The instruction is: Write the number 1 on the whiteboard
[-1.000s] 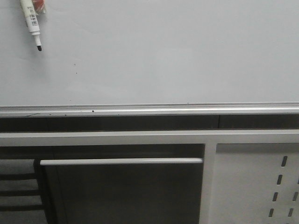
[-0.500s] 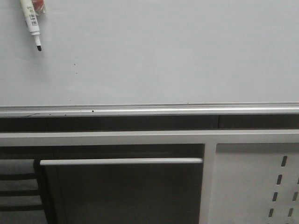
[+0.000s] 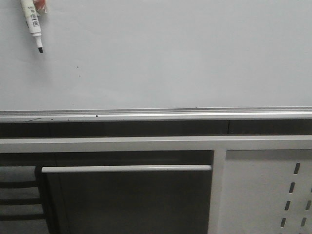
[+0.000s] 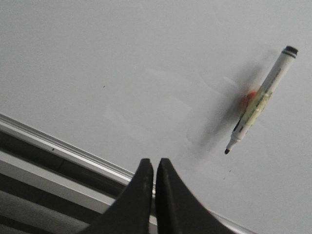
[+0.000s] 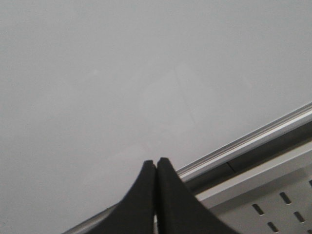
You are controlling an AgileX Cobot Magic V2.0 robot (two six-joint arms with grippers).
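Observation:
The whiteboard [image 3: 170,58] is a large pale grey surface that fills the upper half of the front view. A white marker [image 3: 32,22] with a black tip lies uncapped on it at the far left, tip toward the near edge, with something red beside it. No number 1 is in view on the board. The left wrist view shows the marker [image 4: 258,105] well ahead of my left gripper [image 4: 155,162], which is shut and empty over the board's near edge. My right gripper [image 5: 156,161] is shut and empty above the whiteboard [image 5: 122,73].
A silver edge rail [image 3: 156,115] runs along the board's near side. Below it sit a dark panel with a silver bar [image 3: 126,168] and a light grey metal panel with slanted slots [image 3: 268,195]. A few tiny dark specks [image 3: 78,67] mark the board.

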